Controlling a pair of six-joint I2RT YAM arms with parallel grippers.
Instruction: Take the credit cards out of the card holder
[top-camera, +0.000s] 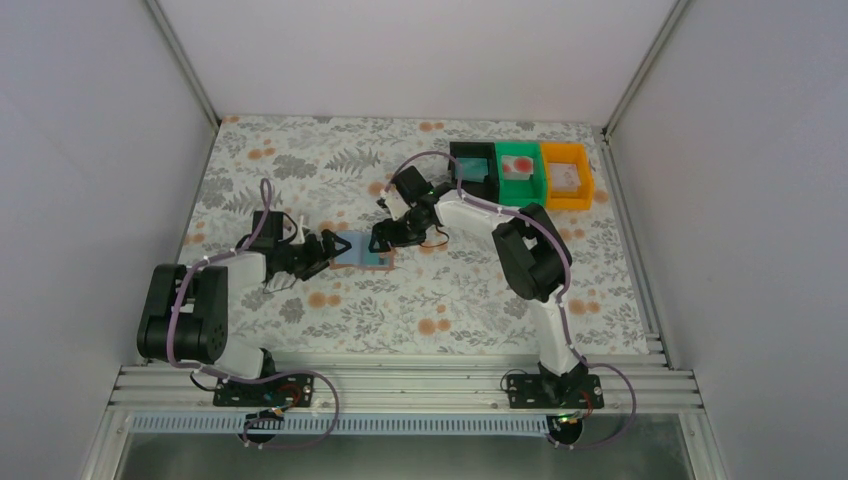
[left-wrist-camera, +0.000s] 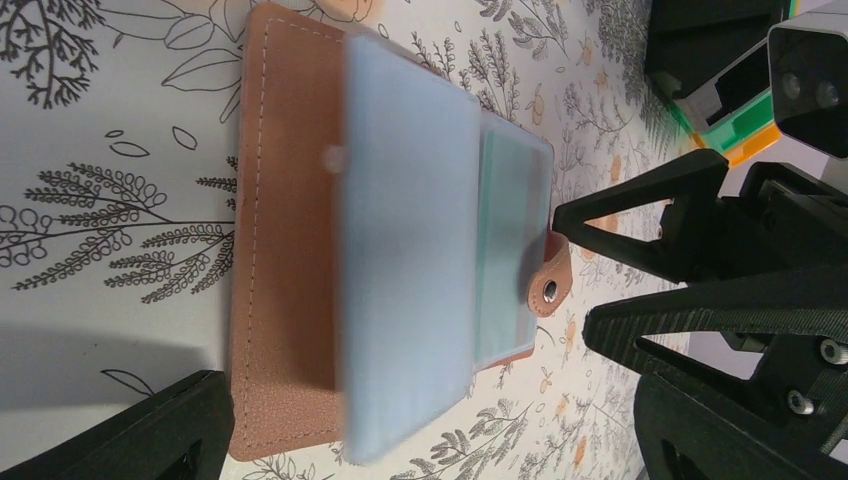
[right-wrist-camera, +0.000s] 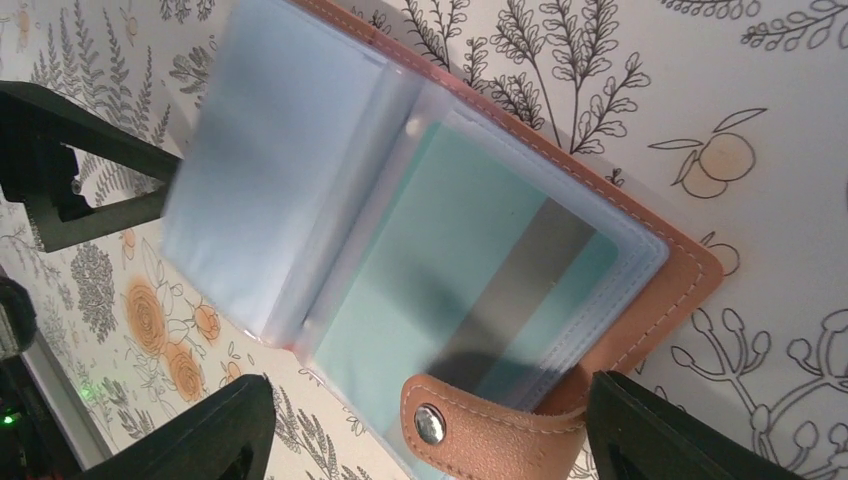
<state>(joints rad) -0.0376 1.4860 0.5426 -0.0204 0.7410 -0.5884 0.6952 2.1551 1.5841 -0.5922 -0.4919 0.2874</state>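
The card holder (top-camera: 362, 251) lies open on the table between my two grippers, salmon-tan outside (left-wrist-camera: 285, 250) with light blue clear sleeves (left-wrist-camera: 410, 260). A teal credit card with a grey stripe (right-wrist-camera: 470, 290) sits inside a sleeve pocket; it also shows in the left wrist view (left-wrist-camera: 512, 240). My left gripper (top-camera: 328, 250) is open at the holder's left edge, its jaws (left-wrist-camera: 435, 410) either side of it. My right gripper (top-camera: 383, 240) is open at the right edge, and the snap tab (right-wrist-camera: 470, 425) lies between its jaws (right-wrist-camera: 430, 410). Neither holds anything.
Three small bins stand at the back right: black (top-camera: 472, 165), green (top-camera: 518, 172) holding a white card with a red mark, and orange (top-camera: 566, 180) holding a whitish card. White walls enclose the floral-patterned table (top-camera: 300, 170).
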